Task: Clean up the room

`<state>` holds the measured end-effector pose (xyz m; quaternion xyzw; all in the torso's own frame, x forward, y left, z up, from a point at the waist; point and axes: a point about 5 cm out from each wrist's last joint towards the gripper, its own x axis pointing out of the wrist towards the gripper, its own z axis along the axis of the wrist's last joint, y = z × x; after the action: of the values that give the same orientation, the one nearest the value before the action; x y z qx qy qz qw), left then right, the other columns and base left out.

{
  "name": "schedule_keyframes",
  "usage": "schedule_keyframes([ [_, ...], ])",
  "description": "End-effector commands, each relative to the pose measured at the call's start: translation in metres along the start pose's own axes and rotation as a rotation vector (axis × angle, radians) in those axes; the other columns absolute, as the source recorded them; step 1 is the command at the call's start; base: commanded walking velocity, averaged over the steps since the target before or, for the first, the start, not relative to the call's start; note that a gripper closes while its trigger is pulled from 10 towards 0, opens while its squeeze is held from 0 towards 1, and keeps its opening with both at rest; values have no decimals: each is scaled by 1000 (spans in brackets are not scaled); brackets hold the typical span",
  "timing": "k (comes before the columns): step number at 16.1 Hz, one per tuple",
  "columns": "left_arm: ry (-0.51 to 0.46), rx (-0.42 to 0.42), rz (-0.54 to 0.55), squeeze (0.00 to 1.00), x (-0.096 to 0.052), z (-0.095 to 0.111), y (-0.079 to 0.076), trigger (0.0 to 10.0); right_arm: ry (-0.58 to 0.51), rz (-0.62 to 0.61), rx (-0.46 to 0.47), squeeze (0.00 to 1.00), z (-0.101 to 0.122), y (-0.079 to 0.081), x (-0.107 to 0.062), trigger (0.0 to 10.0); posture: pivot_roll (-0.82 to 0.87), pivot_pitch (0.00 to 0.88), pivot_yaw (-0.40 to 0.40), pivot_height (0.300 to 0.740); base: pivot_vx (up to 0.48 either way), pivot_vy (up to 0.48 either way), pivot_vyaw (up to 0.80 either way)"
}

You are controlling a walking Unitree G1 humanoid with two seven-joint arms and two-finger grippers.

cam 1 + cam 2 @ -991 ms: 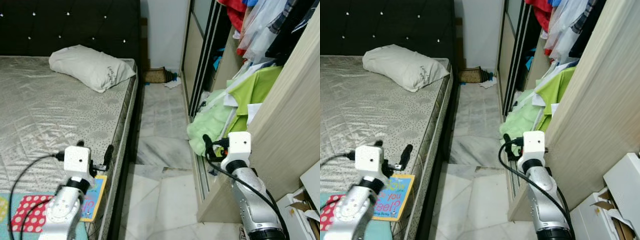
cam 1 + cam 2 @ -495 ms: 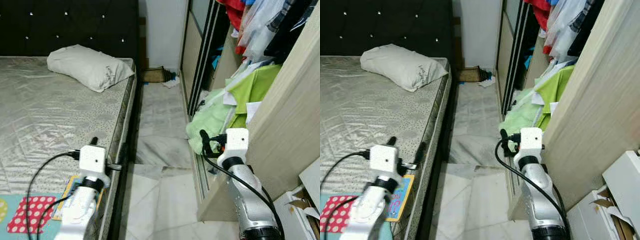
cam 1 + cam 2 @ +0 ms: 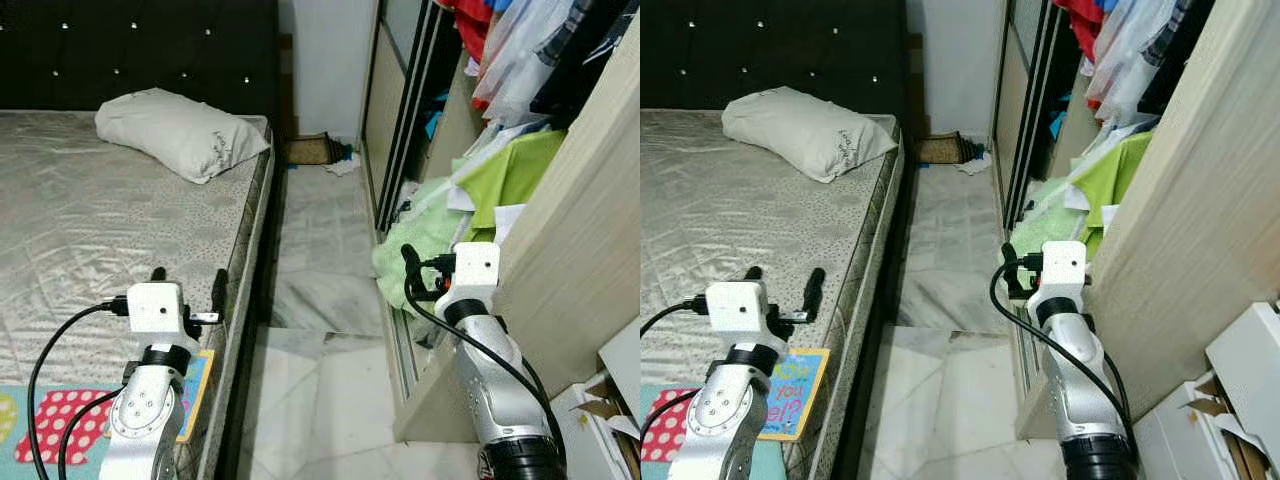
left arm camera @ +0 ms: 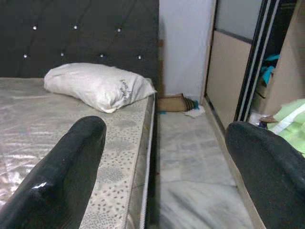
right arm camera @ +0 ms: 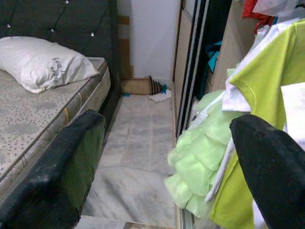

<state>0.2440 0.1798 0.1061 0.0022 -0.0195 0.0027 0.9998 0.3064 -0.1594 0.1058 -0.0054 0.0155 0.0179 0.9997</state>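
Note:
Light green clothes (image 3: 425,238) spill out of the open wardrobe. More garments (image 3: 520,60) hang above them. My right gripper (image 5: 167,121) is open and empty, held just in front of the green heap. My left gripper (image 3: 190,282) is open too, hovering over the bed's right edge with nothing between its fingers. A colourful book (image 3: 780,405) lies on the mattress under my left arm, beside a red polka-dot cloth (image 3: 60,425). A white pillow (image 3: 183,134) rests at the head of the bed.
A narrow marble aisle (image 3: 320,260) runs between the bed (image 3: 90,230) and the wardrobe's sliding door (image 3: 395,110). At its far end lie a brown bag (image 3: 312,150) and a white rag (image 3: 345,167). A white box (image 3: 615,400) stands at the near right.
My left gripper has barely moved and is still at the bed's right edge. The right arm has barely moved.

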Motion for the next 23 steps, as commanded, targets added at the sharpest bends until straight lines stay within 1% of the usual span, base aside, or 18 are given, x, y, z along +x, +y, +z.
schedule_keyframes([
  [1,29,-17,8,0,-1,-5,3,10000,3,-21,-6,0,-1,-6,0,10000,-67,0,-14,740,0,0,0],
  [2,40,-45,24,0,1,-6,5,10000,8,-32,-5,0,-3,-8,-2,10000,-67,0,-14,740,240,0,0],
  [3,39,-46,21,0,2,-6,4,10000,9,-33,-5,0,-4,-9,-3,10000,-73,0,-11,740,251,0,0],
  [7,23,-35,-36,0,4,-3,-9,10000,17,8,-17,0,-6,-1,-4,10000,-77,0,-16,740,304,0,0],
  [8,24,-48,-39,0,4,-3,-11,10000,13,18,-23,0,-5,0,-3,10000,-77,0,-16,740,352,0,0],
  [11,23,-67,-37,0,4,-3,-11,10000,10,21,-29,0,-4,0,-2,10000,-76,0,-21,740,386,0,0],
  [16,22,-69,-48,0,7,-3,-13,10000,8,49,-70,0,-5,-1,-2,10000,-83,0,-25,740,407,0,0],
  [19,25,-81,-46,0,9,-4,-14,10000,5,56,-73,0,-5,-1,-1,10000,-82,0,-25,740,386,282,0],
  [23,27,-74,-44,0,12,-4,-13,10000,7,62,-76,0,-6,1,2,10000,-81,0,-21,740,347,332,0],
])
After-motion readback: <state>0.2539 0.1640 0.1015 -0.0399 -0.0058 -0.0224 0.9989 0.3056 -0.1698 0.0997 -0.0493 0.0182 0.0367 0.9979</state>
